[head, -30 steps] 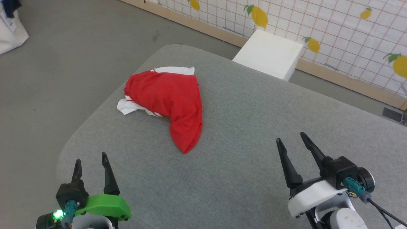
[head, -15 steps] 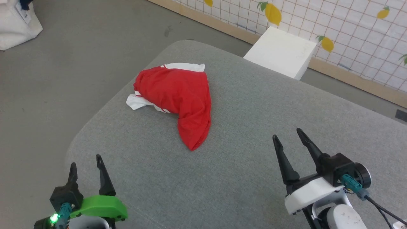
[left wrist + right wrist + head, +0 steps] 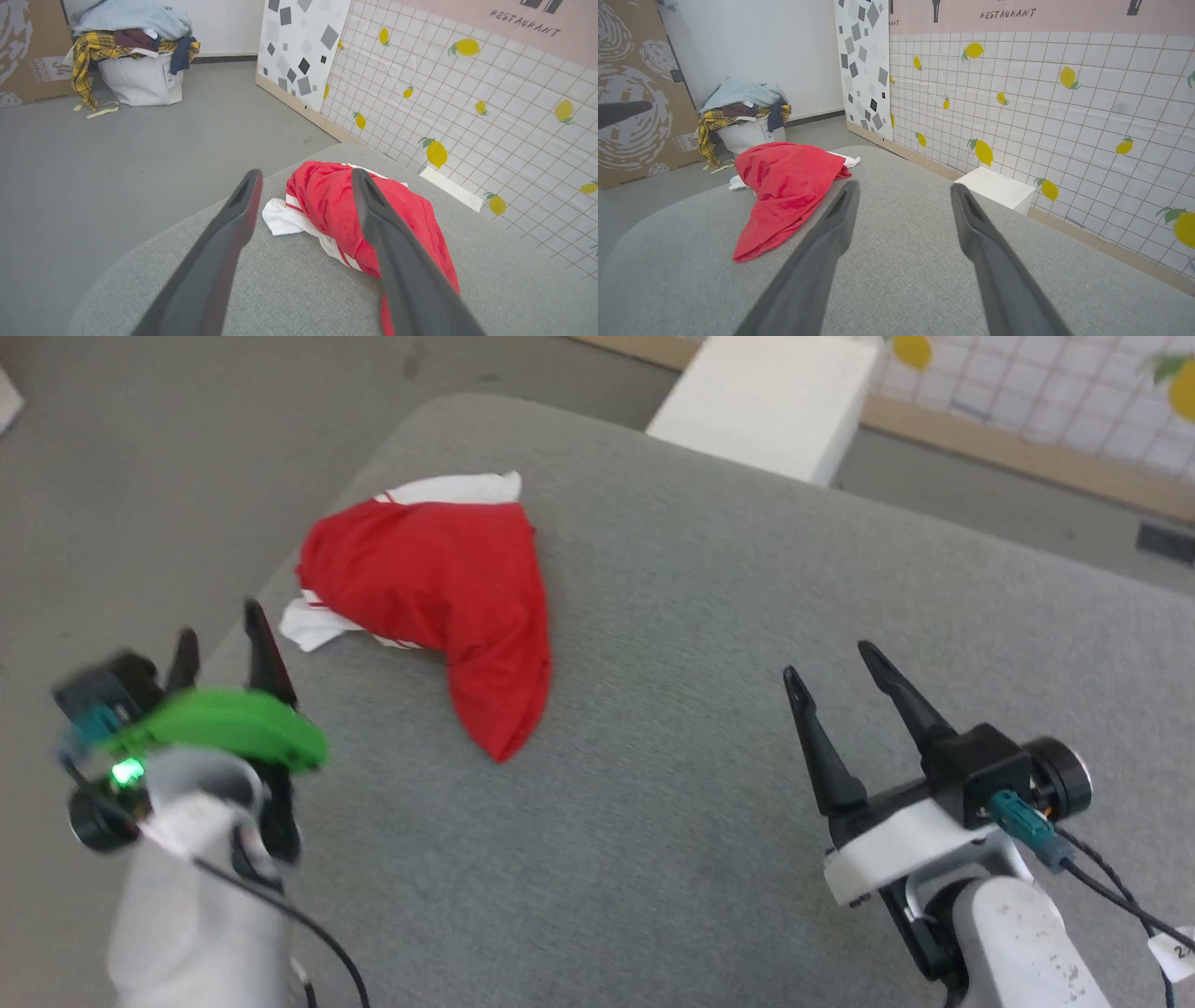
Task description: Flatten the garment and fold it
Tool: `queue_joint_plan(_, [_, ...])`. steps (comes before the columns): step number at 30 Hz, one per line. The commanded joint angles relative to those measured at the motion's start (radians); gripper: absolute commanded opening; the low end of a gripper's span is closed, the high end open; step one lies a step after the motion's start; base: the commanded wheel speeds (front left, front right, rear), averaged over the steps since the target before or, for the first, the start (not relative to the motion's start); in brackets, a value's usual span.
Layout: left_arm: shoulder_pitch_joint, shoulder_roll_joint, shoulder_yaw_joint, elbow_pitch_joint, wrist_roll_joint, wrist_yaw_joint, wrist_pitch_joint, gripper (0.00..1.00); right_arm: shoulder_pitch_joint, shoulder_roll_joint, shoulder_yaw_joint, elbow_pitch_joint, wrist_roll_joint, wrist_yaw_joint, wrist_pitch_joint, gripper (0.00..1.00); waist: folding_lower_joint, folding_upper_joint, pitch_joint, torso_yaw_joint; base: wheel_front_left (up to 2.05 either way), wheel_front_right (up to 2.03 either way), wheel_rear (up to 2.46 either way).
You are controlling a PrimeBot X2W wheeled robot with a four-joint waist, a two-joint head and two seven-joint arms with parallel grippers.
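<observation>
The garment (image 3: 439, 597) lies bunched on the grey table (image 3: 700, 784) near its far left corner, red with white panels and stripe trim poking out at its left and back. It tapers to a point toward me. My left gripper (image 3: 221, 630) hovers open just left of it, at the table's left edge, nothing between its fingers. In the left wrist view the garment (image 3: 336, 210) sits just beyond the spread fingers. My right gripper (image 3: 831, 658) is open over the table's right half, well apart from the garment (image 3: 784, 186).
A white box (image 3: 761, 401) stands on the floor behind the table, by a lemon-patterned tile wall (image 3: 1041, 102). A white laundry basket (image 3: 140, 79) heaped with clothes sits on the grey floor to the far left, by a cardboard panel (image 3: 635, 93).
My left arm has risen and moved forward toward the garment's left side. The head camera has shifted, so the whole scene sits upper-left. The right gripper has hardly moved.
</observation>
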State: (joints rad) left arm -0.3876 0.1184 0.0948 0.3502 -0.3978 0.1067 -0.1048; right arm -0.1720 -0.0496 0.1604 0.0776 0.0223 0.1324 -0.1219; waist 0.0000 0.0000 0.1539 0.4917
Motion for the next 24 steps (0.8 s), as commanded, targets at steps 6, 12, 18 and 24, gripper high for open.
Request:
queue_joint_plan(6, [-0.224, 0.086, 0.043, 0.136, -0.074, -0.021, 0.152, 1.0, -0.073, -0.021, 0.013, -0.035, -0.012, -0.002, 0.01, 1.0, 0.0, 0.0, 0.257, -0.223, 0.0, 0.0, 0.0])
queue_joint_plan(12, [-0.333, 0.149, 0.09, 0.203, -0.138, -0.006, 0.296, 1.0, -0.112, -0.035, 0.005, -0.054, -0.011, -0.002, -0.001, 1.0, 0.0, 0.0, 0.372, -0.318, 0.0, 0.0, 0.0])
queue_joint_plan(18, [-0.333, 0.175, 0.104, 0.25, -0.175, 0.041, 0.461, 1.0, -0.126, -0.036, 0.001, -0.051, -0.007, -0.002, -0.022, 1.0, 0.0, 0.0, 0.426, -0.371, 0.0, 0.0, 0.0])
queue_joint_plan(24, [-0.253, 0.194, 0.081, 0.276, -0.166, 0.083, 0.603, 0.84, -0.128, -0.031, 0.001, -0.028, -0.002, -0.002, -0.039, 1.0, 0.0, 0.0, 0.408, -0.386, 0.0, 0.0, 0.0])
